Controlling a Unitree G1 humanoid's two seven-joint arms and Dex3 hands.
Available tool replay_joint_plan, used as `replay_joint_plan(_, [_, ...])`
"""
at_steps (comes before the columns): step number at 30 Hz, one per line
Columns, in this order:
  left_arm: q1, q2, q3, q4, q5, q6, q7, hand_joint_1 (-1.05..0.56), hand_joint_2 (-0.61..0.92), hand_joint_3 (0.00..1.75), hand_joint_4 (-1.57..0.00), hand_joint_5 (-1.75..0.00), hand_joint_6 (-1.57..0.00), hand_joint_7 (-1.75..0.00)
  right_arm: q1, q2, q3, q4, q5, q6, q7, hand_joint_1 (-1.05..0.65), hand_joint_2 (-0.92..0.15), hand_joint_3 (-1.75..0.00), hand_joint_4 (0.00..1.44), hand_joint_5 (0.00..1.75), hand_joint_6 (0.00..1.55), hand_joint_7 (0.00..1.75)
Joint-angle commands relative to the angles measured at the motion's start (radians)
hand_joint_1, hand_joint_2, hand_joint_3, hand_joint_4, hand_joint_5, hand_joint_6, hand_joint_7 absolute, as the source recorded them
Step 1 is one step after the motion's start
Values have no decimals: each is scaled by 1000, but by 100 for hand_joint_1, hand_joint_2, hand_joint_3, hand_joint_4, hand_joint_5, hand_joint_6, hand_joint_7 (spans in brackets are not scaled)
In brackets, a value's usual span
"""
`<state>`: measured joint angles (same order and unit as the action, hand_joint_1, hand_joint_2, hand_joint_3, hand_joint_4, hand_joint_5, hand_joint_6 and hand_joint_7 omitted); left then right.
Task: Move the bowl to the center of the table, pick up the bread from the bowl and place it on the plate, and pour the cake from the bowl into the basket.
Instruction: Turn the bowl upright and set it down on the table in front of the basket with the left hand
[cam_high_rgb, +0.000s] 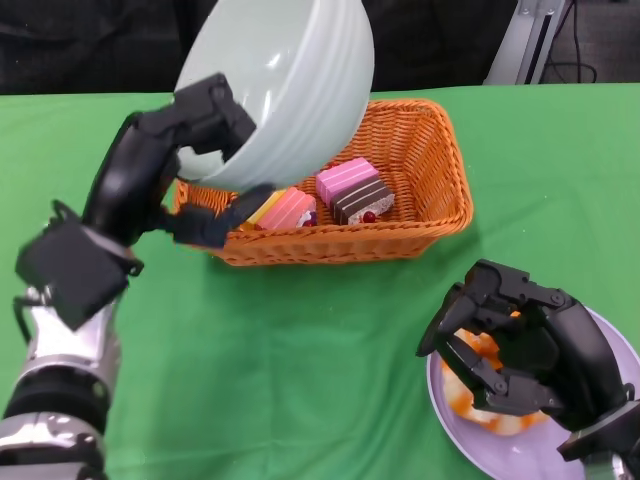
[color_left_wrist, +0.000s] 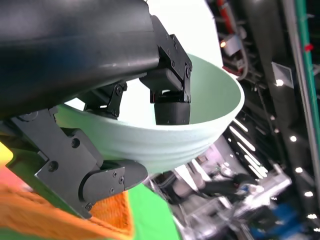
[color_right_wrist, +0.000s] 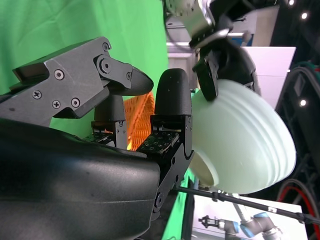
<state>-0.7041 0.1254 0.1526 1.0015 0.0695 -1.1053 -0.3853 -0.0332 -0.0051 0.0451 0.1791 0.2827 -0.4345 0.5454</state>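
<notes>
A: Bowl (cam_high_rgb: 285, 85), pale green, is gripped at its rim by the left hand (cam_high_rgb: 195, 150) and tipped steeply above the left end of the orange basket (cam_high_rgb: 425, 175), which sits toward the far edge of the green table (cam_high_rgb: 330, 350). Fingers sit inside the rim and outside the wall, as the left wrist view confirms; no contents show in the part of the interior seen there.

B: Cake status?

A: Three cake pieces (cam_high_rgb: 330, 200) lie in the basket, left of its middle. In my judgement the pour is effectively complete.

B: Recommendation for finishing it well?

A: Keep the rim over the basket until the bowl is confirmed empty, then level it before moving off. The lower rim hangs close to the basket's left wall; lift clear first, or the basket may be dragged or tipped.

B: Anything to the right?

A: Lilac plate (cam_high_rgb: 600, 440) at the near right corner of the table, carrying the bread (cam_high_rgb: 480, 400). The right hand (cam_high_rgb: 520, 350) is curled over the bread; whether it grips it or merely rests there I cannot tell.

B: Obstructions?

A: None between basket and plate. Beyond the far edge, cables and equipment, well apart from the work.
</notes>
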Motion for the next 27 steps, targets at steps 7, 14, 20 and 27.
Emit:
replay_joint_plan(7, [102,149,-10,-72,471,-179,519,-2,58,111,-63,-175,-67,-151,-37,-18,-35,10,24,1,7,-9,-72,-70,76,143,69,124])
replay_joint_plan(14, [169,236,-99,-178,824,-124,978,-8,59,111,-61,-175,-63,-153,-40,-17,-43,4,42,20,13,-12,-83,-51,75,142,70,118])
replay_joint_plan(20, [228,315,-220,-225,958,-51,1244,-12,65,97,-61,-174,-62,-153,-40,-16,-44,-8,60,43,19,-13,-90,-38,72,145,69,118])
replay_joint_plan(27, [299,376,-331,-280,1001,25,1424,-7,68,90,-69,-165,-66,-151,-46,-19,-47,-17,36,39,-7,-16,-92,-35,74,143,70,117])
